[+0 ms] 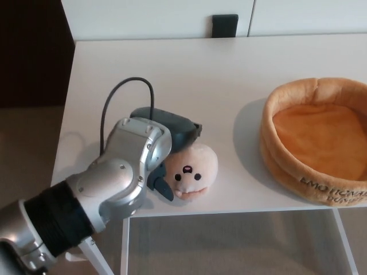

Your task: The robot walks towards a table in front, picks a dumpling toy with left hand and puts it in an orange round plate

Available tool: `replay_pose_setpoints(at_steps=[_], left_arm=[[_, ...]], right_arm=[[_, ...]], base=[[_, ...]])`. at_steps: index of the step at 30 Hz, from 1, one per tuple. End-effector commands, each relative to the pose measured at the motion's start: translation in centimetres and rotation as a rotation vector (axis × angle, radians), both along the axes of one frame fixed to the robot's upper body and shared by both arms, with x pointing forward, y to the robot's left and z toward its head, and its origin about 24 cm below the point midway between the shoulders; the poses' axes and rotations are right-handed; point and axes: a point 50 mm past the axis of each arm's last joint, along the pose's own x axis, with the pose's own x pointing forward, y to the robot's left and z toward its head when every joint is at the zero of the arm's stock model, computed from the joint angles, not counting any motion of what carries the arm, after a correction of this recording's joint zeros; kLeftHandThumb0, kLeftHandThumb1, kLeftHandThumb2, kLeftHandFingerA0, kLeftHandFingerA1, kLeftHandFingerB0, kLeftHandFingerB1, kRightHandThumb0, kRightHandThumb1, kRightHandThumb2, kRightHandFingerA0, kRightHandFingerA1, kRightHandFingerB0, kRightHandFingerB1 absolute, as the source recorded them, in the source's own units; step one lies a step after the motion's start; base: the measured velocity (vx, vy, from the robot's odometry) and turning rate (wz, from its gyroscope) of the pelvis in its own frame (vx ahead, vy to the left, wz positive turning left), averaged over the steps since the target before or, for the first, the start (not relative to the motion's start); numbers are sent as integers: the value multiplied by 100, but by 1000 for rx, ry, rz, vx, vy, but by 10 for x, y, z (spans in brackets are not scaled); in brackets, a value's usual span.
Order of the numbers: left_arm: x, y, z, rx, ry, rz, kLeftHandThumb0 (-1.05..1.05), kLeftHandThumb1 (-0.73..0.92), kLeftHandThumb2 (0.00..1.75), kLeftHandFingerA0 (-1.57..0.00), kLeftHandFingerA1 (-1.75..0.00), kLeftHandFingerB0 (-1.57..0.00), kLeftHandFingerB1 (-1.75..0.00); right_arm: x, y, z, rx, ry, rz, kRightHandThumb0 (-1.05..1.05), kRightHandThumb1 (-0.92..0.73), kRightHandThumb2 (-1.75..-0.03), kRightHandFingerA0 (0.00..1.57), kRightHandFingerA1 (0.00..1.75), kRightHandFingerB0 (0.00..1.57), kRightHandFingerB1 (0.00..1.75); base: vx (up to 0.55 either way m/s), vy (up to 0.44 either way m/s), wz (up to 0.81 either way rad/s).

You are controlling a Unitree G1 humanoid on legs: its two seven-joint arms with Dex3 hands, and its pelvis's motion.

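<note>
The left hand (172,150) reaches in from seven o'clock and sits against the dumpling toy (194,170) near the front edge of the white surface (172,74). One finger lies over the toy's top and another at its lower left, so the fingers seem to bracket it loosely; whether they grip is hard to tell. The grasp is the step in hand. Next, the fingers must close firmly, lift, and carry toward three o'clock, where the orange round plate (287,166) waits well apart.
</note>
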Motion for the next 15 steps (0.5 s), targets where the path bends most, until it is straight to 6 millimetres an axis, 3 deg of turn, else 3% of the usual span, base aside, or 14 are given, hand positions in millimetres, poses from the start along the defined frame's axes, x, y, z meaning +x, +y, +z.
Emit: replay_pose_setpoints(at_steps=[1,2,3,4,5,9,10,11,12,13,14,15], left_arm=[[-2,-1,-7,21,-34,-31,-68,43,78,0,0,0,-3],[-3,-2,-8,15,-36,-30,-66,41,53,0,0,0,0],[-3,-4,-10,10,-36,-30,-66,41,53,0,0,0,0],[-3,-4,-10,9,-38,-32,-67,41,53,0,0,0,0],[-3,-5,-11,11,-46,-39,-69,44,78,0,0,0,-5],[-5,-7,-16,10,-107,-74,-68,44,78,0,-4,0,-3],[-6,-8,-18,-4,-124,-80,-59,36,73,-9,-38,0,-14],[-6,-9,-21,-53,-136,-73,-37,44,54,-49,-69,-16,-30],[-6,-10,-22,-75,-141,-69,-37,44,54,-49,-69,-16,-30],[-8,-11,-27,-106,-176,-78,-20,52,56,-82,-115,-46,-35],[-9,-12,-29,-121,-192,-82,-20,52,56,-82,-115,-46,-35],[-10,-12,-34,-107,-235,-115,-27,78,63,-79,-129,-70,-76]], right_arm=[[-3,0,0,-9,5,-2,-29,-52,-56,77,59,32,31],[-3,-1,0,-5,2,-4,-27,-52,-56,76,59,31,31],[-3,-1,0,1,-2,-9,-27,-52,-56,76,59,31,31],[-2,-1,0,4,-3,-14,-19,-36,-88,69,74,17,50],[-1,-1,0,2,-4,-18,-19,-36,-87,71,75,18,50],[2,-1,0,-5,-4,-10,-19,-37,-87,66,73,17,50],[2,-1,0,-3,-5,-12,-19,-38,-88,68,74,16,49],[3,-1,1,1,-15,-23,-19,-38,-88,68,74,16,50],[3,0,1,3,-18,-27,-19,-38,-88,68,74,16,50],[4,0,1,7,-22,-33,-29,-54,-56,73,58,32,31],[4,0,1,8,-23,-35,-29,-54,-56,73,58,32,31],[5,-1,1,12,-28,-44,-28,-54,-56,71,56,32,31]], base=[[0,0,0],[0,0,0],[0,0,0],[0,0,0],[0,0,0],[0,0,0],[0,0,0],[0,0,0],[0,0,0],[0,0,0],[0,0,0],[0,0,0]])
